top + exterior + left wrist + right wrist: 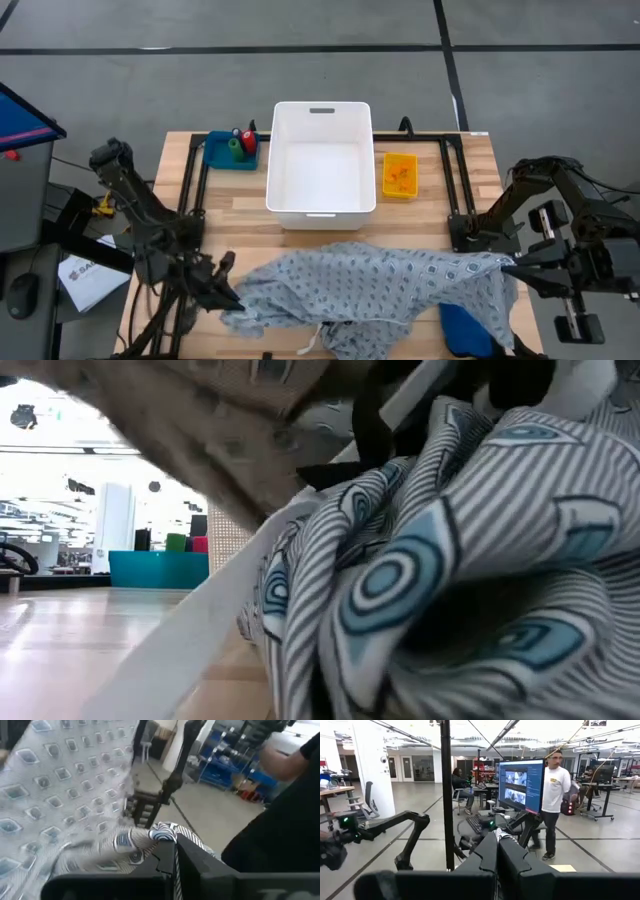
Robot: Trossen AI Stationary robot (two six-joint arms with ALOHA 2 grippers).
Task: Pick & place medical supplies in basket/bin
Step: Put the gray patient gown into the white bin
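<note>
The gown (375, 292) lay stretched across the table just in front of the white bin (321, 160), pinched at both ends; the left gripper (226, 290) was clamped on its left corner, well to the bin's front-left, and the left wrist view showed a fold of patterned cloth nipped between closed fingers (165, 857); the right gripper (512, 263) was clenched on the opposite edge, to the bin's front-right, with a sliver of striped fabric caught between its fingers (492, 852).

The likeliest trouble was the small bite each gripper had; a thin pinch could slip under the cloth's weight, dropping one end and leaving the gown hanging from one arm. The slack middle sagged on the table, so a low carry might drag it against the bin's near rim and shove the bin back; it could also drape over the rim instead of falling inside. The orange container (399, 175) just right of the bin, and the blue tray (222, 155) with small red and green pieces to its left, could be swept by trailing fabric.
</note>
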